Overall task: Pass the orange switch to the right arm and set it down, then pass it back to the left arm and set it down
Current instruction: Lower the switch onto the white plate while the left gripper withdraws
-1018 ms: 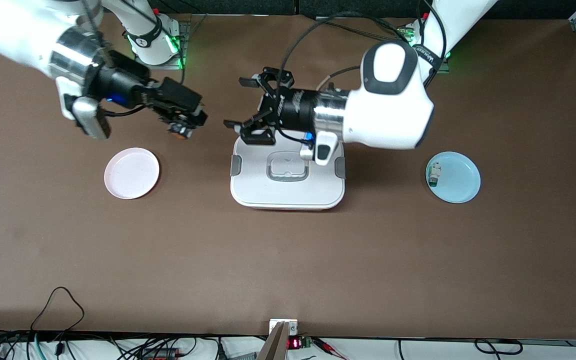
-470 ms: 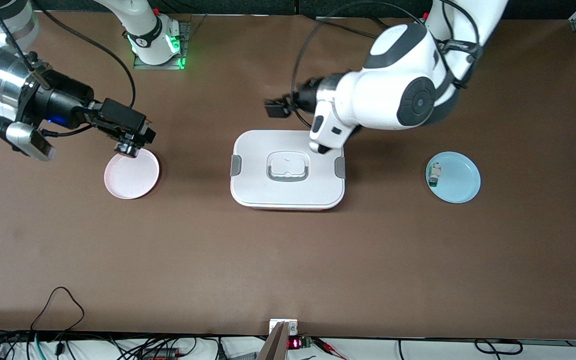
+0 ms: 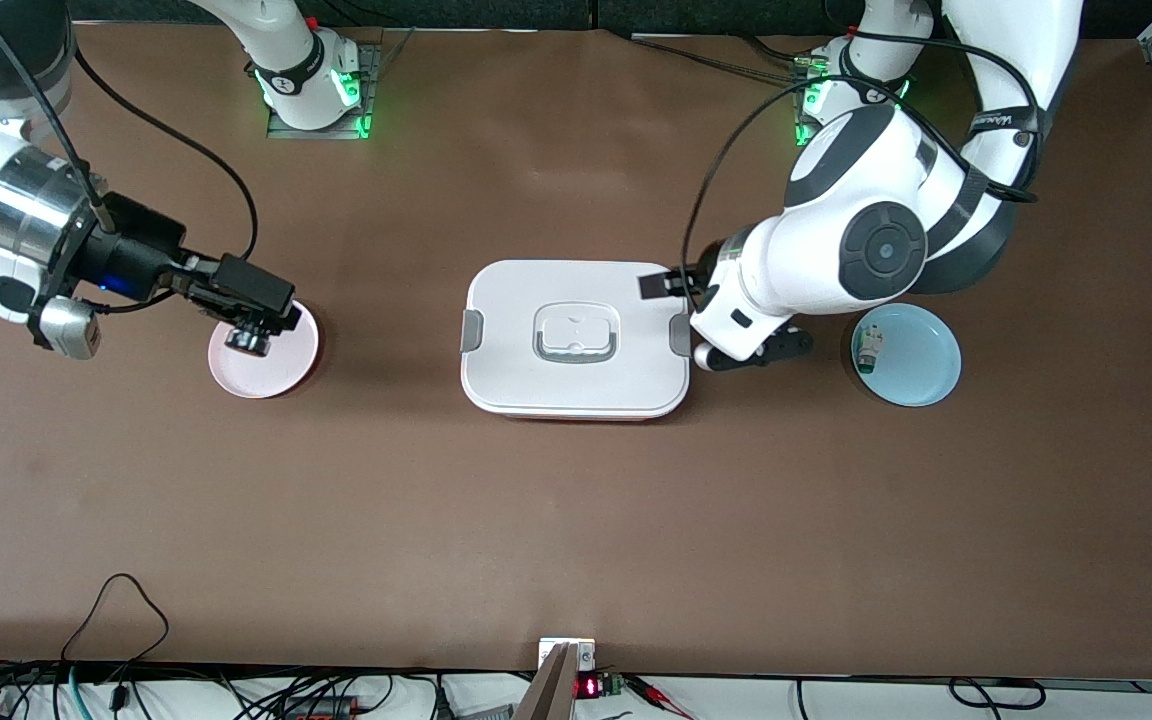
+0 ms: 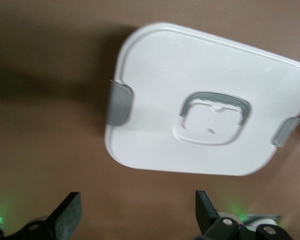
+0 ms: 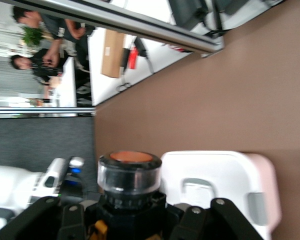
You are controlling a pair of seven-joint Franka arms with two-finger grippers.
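Your right gripper (image 3: 254, 335) is clamped on the orange switch (image 5: 130, 172) and holds it over the pink plate (image 3: 281, 372), which lies toward the right arm's end of the table. The white box (image 3: 576, 340) sits in the table's middle, between the two plates and between your two arms. Your left gripper (image 4: 135, 217) hangs with its fingers spread wide and holding nothing, at the box's edge on the left arm's end. Near that end the blue plate (image 3: 921, 360) carries a small white part with a green tip (image 3: 868, 350) by its rim.
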